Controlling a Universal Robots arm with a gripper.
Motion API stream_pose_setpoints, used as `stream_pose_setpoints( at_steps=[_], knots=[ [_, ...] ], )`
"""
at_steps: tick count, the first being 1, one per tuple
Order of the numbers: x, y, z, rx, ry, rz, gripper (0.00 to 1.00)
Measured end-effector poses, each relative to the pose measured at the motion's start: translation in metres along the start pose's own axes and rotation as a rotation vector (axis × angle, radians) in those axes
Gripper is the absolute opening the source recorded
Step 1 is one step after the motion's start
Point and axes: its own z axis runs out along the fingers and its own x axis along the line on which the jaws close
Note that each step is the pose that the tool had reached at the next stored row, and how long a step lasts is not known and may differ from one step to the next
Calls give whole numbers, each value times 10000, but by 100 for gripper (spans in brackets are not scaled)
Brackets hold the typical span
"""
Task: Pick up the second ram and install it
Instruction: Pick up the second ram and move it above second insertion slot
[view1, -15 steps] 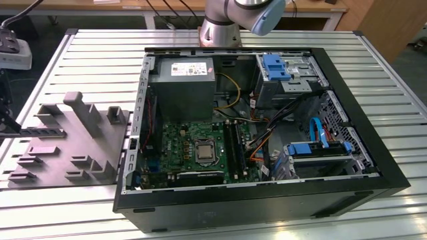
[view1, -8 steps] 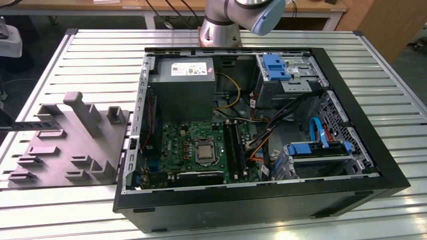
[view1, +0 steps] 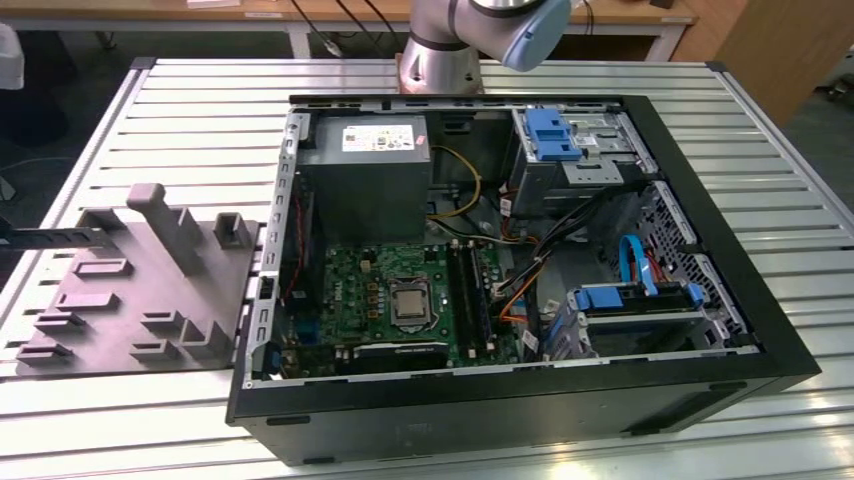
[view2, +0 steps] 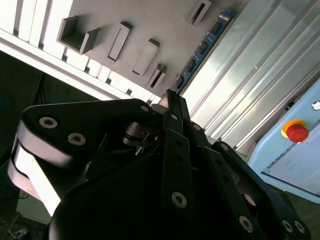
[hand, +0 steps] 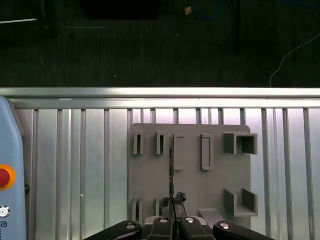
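The second ram is a long narrow blue-edged board with dark chips, sticking out from my gripper's tips. Edge-on in the first wrist view, the ram is a thin dark line running out of my gripper, whose fingers are shut on it. It hangs over the grey fixture plate. In the exterior view the ram is a dark horizontal stick over the far left end of that plate. The green motherboard with its long black slots lies inside the open case, well to the exterior view's right.
The open black computer case holds a grey power-supply box, blue drive brackets and loose cables. The fixture plate has several raised holders. A light-blue panel with a red stop button lies on the slatted metal table.
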Motion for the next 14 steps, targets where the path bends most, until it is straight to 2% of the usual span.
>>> stream_pose_setpoints(
  at_steps=[5,14],
  knots=[
    [-6,5,-106,-1,-3,0,11],
    [-12,10,-220,-1,-25,-1,11]
  ],
)
